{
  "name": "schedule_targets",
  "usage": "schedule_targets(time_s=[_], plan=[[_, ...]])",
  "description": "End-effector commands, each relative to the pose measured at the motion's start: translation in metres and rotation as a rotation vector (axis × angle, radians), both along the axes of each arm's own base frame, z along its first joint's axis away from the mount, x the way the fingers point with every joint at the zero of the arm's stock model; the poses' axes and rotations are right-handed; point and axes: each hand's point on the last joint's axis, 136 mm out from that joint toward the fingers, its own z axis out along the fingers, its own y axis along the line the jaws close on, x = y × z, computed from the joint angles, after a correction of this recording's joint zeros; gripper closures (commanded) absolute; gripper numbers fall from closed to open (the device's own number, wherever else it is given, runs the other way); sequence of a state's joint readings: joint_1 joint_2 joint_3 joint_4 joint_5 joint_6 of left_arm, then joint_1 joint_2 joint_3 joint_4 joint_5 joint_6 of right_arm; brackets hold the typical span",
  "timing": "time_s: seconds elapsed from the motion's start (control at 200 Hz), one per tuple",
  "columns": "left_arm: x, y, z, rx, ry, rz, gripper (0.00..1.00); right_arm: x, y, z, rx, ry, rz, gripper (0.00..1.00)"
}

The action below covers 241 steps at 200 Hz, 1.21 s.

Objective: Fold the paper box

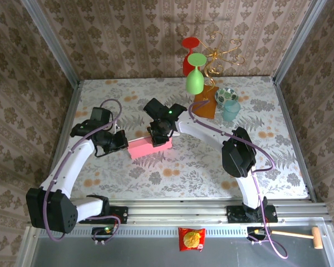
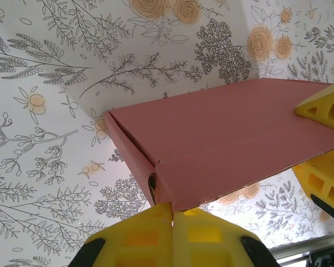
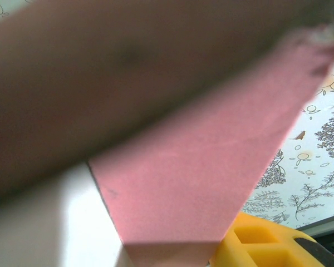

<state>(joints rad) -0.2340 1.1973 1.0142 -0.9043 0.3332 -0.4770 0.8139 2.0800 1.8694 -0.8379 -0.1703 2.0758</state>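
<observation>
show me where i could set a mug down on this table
The table is bare between the paper box and the near edge, and in the far left corner. Crowded: the far right corner, with a green glass, booklet, bowl and cup.

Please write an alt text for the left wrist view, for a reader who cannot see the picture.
A flat pink paper box stretches across the middle, above a floral table. The left gripper, yellow fingers closed, meets the box's near corner; the right gripper clamps its far end from above and below.
</observation>
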Motion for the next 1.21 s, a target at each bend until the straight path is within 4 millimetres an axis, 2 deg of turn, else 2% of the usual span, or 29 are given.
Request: schedule_targets(time_s=[0.0, 0.47, 1.2], plan=[[-0.015, 0.019, -0.020, 0.106, 0.079, -0.004, 1.00, 0.000, -0.010, -0.021, -0.065, 0.050, -0.028, 0.63], [-0.017, 0.032, -0.025, 0.192, 0.087, -0.046, 1.00, 0.000, -0.008, -0.023, -0.063, 0.050, -0.025, 0.63], [-0.018, 0.029, -0.040, 0.209, 0.096, -0.057, 1.00, 0.001, -0.007, -0.025, -0.059, 0.055, -0.024, 0.63]])
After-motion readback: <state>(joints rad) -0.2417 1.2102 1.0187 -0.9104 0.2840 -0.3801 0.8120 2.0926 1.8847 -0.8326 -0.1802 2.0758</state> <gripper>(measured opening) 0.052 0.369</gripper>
